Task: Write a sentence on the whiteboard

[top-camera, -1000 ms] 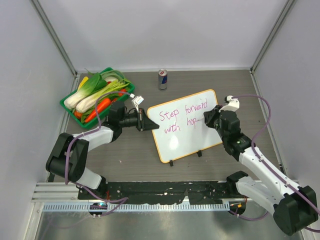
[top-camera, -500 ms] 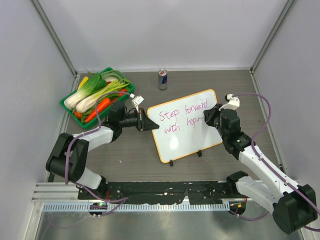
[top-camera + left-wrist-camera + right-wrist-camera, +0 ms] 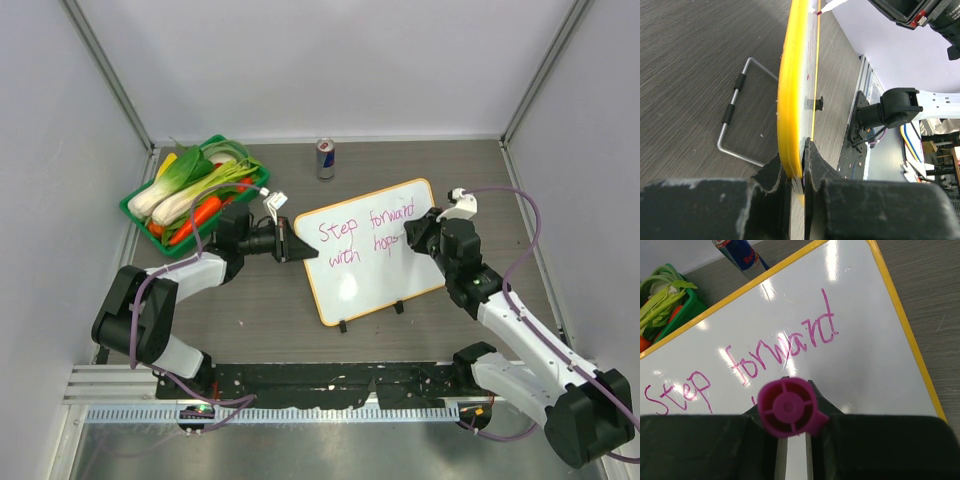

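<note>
The whiteboard (image 3: 385,290) has a yellow-orange rim and two black clips on its near edge. It carries pink writing (image 3: 365,228) reading "Step forward" above "with hop" and an unclear last mark. My left gripper (image 3: 283,241) is shut on the board's left edge; the left wrist view shows its jaws clamped on the yellow rim (image 3: 791,85). My right gripper (image 3: 410,236) is shut on a magenta marker (image 3: 788,407) at the end of the second line. The right wrist view shows "Step forward" (image 3: 785,352); the marker's end hides the lower line.
A green basket (image 3: 133,207) of vegetables sits at the back left. A drink can (image 3: 325,158) stands behind the board. A wire stand (image 3: 737,115) lies on the table behind the board. Grey walls enclose three sides.
My right gripper has shifted slightly left with the marker, and the stroke after "hop" has grown into a further mark. The left arm and the board have not moved.
</note>
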`<state>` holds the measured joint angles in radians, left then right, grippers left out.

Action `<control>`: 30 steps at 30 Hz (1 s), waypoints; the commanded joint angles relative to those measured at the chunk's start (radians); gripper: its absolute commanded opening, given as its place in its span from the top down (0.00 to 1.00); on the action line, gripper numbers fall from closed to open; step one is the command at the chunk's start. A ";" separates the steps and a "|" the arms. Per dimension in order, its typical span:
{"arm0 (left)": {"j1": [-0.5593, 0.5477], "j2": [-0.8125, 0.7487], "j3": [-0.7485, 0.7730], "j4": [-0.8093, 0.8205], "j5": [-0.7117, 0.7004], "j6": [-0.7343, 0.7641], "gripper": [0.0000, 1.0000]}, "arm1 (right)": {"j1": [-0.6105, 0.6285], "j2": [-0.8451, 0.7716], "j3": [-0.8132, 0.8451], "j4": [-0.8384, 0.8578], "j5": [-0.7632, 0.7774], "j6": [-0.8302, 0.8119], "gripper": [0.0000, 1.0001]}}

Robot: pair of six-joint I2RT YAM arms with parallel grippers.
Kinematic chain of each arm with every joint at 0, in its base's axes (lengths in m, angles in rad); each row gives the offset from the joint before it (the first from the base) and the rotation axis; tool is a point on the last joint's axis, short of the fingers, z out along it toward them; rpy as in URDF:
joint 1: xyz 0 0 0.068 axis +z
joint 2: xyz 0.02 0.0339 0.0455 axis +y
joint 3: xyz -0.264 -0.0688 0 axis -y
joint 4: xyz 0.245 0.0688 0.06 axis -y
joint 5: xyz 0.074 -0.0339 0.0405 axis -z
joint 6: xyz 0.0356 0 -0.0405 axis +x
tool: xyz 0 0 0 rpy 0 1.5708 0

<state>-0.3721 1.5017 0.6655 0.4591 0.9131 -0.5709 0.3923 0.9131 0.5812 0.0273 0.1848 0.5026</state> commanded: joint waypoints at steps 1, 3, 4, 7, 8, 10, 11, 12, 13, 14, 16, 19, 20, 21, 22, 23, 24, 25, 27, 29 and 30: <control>-0.039 0.046 -0.033 -0.145 -0.056 0.217 1.00 | 0.000 -0.023 -0.026 -0.021 -0.019 -0.012 0.99; -0.039 0.046 -0.032 -0.145 -0.056 0.217 1.00 | 0.000 -0.028 -0.030 -0.021 -0.027 -0.012 0.99; -0.040 0.048 -0.032 -0.145 -0.056 0.217 1.00 | 0.000 -0.028 -0.032 -0.021 -0.030 -0.010 0.99; -0.041 0.048 -0.032 -0.145 -0.054 0.218 1.00 | -0.003 -0.031 -0.038 -0.053 -0.034 -0.010 0.98; -0.042 0.046 -0.033 -0.145 -0.057 0.217 1.00 | -0.001 -0.036 -0.040 -0.056 -0.031 -0.010 0.99; -0.041 0.048 -0.032 -0.146 -0.057 0.217 1.00 | -0.001 -0.039 -0.046 -0.063 -0.028 -0.012 0.98; -0.042 0.048 -0.032 -0.146 -0.057 0.217 1.00 | 0.000 -0.040 -0.047 -0.069 -0.027 -0.015 0.99; -0.041 0.048 -0.032 -0.146 -0.056 0.217 1.00 | -0.001 -0.045 -0.049 -0.072 -0.022 -0.016 0.99; -0.041 0.048 -0.032 -0.146 -0.057 0.217 1.00 | 0.000 -0.045 -0.050 -0.078 -0.018 -0.016 0.98; -0.042 0.048 -0.032 -0.146 -0.056 0.218 1.00 | 0.000 -0.052 -0.052 -0.078 -0.013 -0.016 0.99; -0.041 0.048 -0.032 -0.146 -0.057 0.217 1.00 | -0.001 -0.060 -0.053 -0.084 -0.002 -0.018 0.99; -0.041 0.049 -0.030 -0.146 -0.057 0.217 1.00 | -0.001 -0.062 -0.050 -0.092 0.015 -0.021 0.98; -0.041 0.049 -0.030 -0.146 -0.056 0.217 1.00 | -0.001 -0.063 -0.050 -0.092 0.021 -0.019 0.99; -0.042 0.048 -0.030 -0.146 -0.056 0.217 1.00 | -0.001 -0.062 -0.049 -0.089 0.027 -0.021 0.99; -0.041 0.049 -0.030 -0.146 -0.056 0.217 1.00 | -0.001 -0.060 -0.049 -0.086 0.033 -0.021 0.99; -0.041 0.048 -0.030 -0.146 -0.054 0.217 1.00 | -0.003 -0.057 -0.044 -0.084 0.041 -0.019 0.99; -0.041 0.048 -0.032 -0.146 -0.056 0.218 1.00 | -0.001 -0.053 -0.040 -0.084 0.044 -0.021 0.99; -0.041 0.048 -0.032 -0.146 -0.054 0.218 1.00 | -0.001 -0.051 -0.032 -0.083 0.047 -0.022 0.98; -0.041 0.045 -0.032 -0.146 -0.056 0.218 1.00 | 0.000 -0.048 -0.024 -0.073 0.053 -0.021 0.98; -0.041 0.045 -0.033 -0.146 -0.056 0.218 1.00 | 0.000 -0.046 -0.015 -0.067 0.061 -0.019 0.99; -0.041 0.045 -0.032 -0.146 -0.056 0.218 1.00 | 0.000 -0.043 -0.008 -0.067 0.064 -0.024 0.99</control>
<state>-0.3721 1.5036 0.6674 0.4587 0.9157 -0.5682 0.3931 0.8574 0.5400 -0.0399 0.1833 0.5026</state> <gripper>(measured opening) 0.102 0.189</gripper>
